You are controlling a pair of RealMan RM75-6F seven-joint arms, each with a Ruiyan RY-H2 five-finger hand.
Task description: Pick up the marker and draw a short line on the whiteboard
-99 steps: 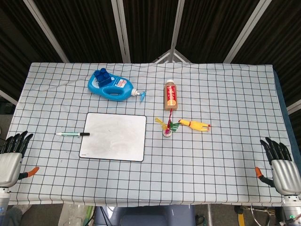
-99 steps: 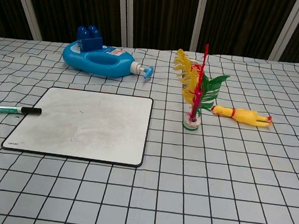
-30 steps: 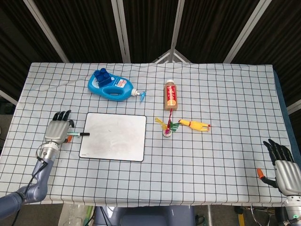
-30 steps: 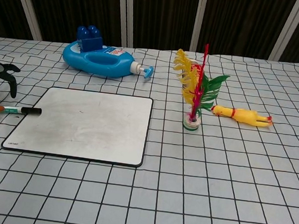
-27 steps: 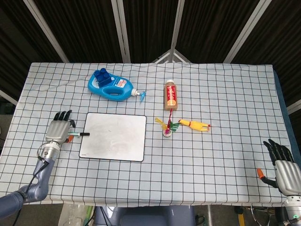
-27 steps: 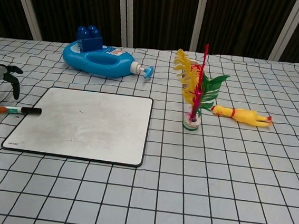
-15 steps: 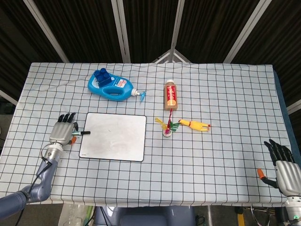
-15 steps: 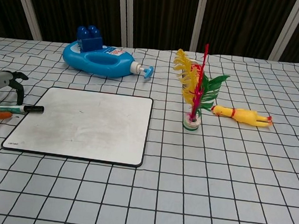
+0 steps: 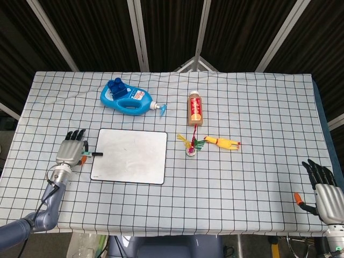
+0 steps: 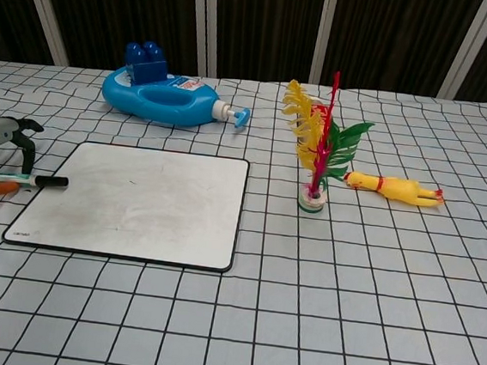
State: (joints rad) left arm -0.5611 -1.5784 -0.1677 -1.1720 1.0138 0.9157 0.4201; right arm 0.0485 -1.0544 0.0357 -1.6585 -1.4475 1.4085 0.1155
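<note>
Marker (image 10: pixel 38 181): a slim pen with a black cap, lying flat on the checked surface (image 9: pixel 258 107), cap end at the left edge of the whiteboard (image 9: pixel 129 156), the barrel running away from the board under the left hand.
Left hand (image 9: pixel 71 150): over the marker's barrel; in the chest view the dark fingers (image 10: pixel 27 155) arch down on the far side and an orange thumb tip sits on the near side. Whether they already pinch the barrel cannot be told; the marker is not lifted.
Right hand (image 9: pixel 325 194): at the near right corner, well apart from everything, fingers spread, holding nothing.
Handling: judged light, stiff and smooth, so likely to roll or slip from a loose pinch.
Where to hold: mid-barrel, behind the cap, thumb opposing the fingers, leaving the cap end free to reach the board; the cap appears to be on.
Whiteboard: lies flat and thin; it may slide under pressure.
Bystanders: blue detergent bottle (image 9: pixel 127 98), brown bottle (image 9: pixel 194 109), rubber chicken (image 9: pixel 223 143), feathered toy (image 10: pixel 318 146), all beyond or right of the board.
</note>
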